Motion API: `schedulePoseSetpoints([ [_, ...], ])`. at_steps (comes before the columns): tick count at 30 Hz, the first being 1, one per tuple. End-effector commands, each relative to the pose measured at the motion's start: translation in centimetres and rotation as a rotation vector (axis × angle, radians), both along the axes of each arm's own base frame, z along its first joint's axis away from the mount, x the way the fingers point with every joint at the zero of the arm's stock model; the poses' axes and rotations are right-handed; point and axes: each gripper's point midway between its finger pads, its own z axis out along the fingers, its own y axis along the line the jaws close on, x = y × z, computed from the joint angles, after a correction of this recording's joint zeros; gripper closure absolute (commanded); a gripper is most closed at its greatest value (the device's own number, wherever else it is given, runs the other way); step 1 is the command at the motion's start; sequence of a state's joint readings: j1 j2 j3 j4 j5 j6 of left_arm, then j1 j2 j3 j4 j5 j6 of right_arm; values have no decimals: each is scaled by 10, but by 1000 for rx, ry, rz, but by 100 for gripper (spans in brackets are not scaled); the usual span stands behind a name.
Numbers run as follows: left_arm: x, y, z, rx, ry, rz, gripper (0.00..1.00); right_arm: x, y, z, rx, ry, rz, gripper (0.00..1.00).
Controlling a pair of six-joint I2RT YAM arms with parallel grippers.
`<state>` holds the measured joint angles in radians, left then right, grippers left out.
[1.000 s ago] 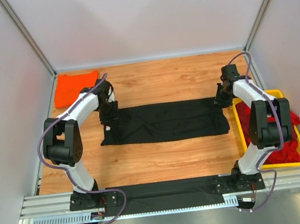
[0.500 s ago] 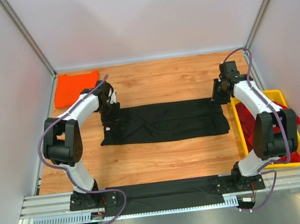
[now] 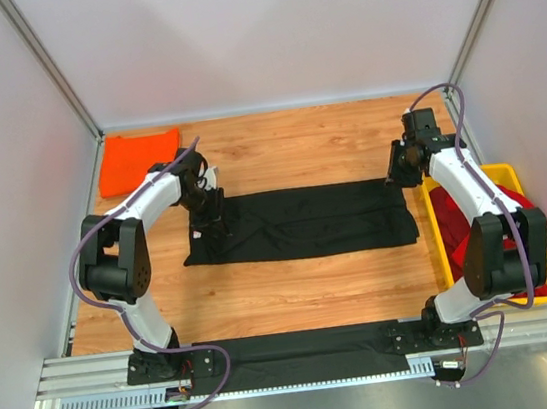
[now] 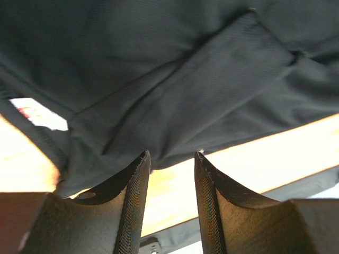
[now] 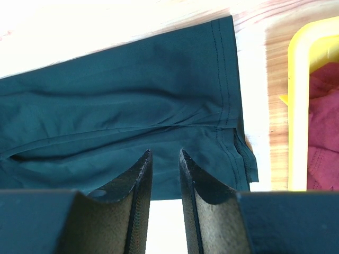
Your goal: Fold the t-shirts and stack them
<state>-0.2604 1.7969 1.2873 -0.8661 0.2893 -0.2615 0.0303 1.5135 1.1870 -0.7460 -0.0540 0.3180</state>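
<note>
A black t-shirt [image 3: 306, 222] lies flat mid-table as a long folded strip. My left gripper [image 3: 204, 210] hovers over its left end, and in the left wrist view it [image 4: 172, 156] is open, with the black cloth [image 4: 159, 79] just past the fingertips and nothing between them. My right gripper [image 3: 396, 168] sits at the strip's far right corner. In the right wrist view it [image 5: 165, 153] is open by a narrow gap above the hemmed end [image 5: 132, 121], holding nothing. An orange t-shirt [image 3: 139, 160] lies folded at the back left. Red t-shirts [image 3: 490, 237] fill the tray.
The yellow tray [image 3: 438, 243] stands along the right edge of the table, and its rim [image 5: 299, 106] lies close to the black shirt's right end. A black cloth strip [image 3: 303, 354] covers the rail between the arm bases. White walls enclose three sides.
The right gripper has drawn back a little from the shirt's right corner toward the far side, its jaws parting slightly. The left gripper has shifted slightly; the shirt lies as before.
</note>
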Motion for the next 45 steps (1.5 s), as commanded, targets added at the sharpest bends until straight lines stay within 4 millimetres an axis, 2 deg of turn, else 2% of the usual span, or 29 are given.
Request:
schedulePoseSetpoints([
  [1,-1,-15,20,-98,-50,-56,54,7,2,27,8,-69,0,71],
  [3,-1,-16,25,-109,-63,-58,54,7,2,26,7,-67,0,71],
  [6,8,3,21,11,-83,0,54,7,5,28,10,-71,2,71],
  [7,19,14,23,69,-103,26,55,7,5,30,10,-78,5,71],
  [10,27,26,12,152,-56,40,56,7,7,32,10,-84,10,71],
  [19,25,40,-8,222,4,43,55,6,5,29,-6,-76,19,71],
  [26,19,27,-15,147,36,31,54,8,6,33,0,-91,19,71],
  [31,16,16,-7,74,21,17,55,6,5,33,-3,-90,15,70],
  [38,6,13,-9,47,40,11,57,5,6,33,3,-91,14,70],
  [41,4,8,-4,10,28,6,58,3,6,35,2,-94,11,70],
  [45,3,-6,12,-82,-10,-8,58,1,6,34,4,-90,13,70],
])
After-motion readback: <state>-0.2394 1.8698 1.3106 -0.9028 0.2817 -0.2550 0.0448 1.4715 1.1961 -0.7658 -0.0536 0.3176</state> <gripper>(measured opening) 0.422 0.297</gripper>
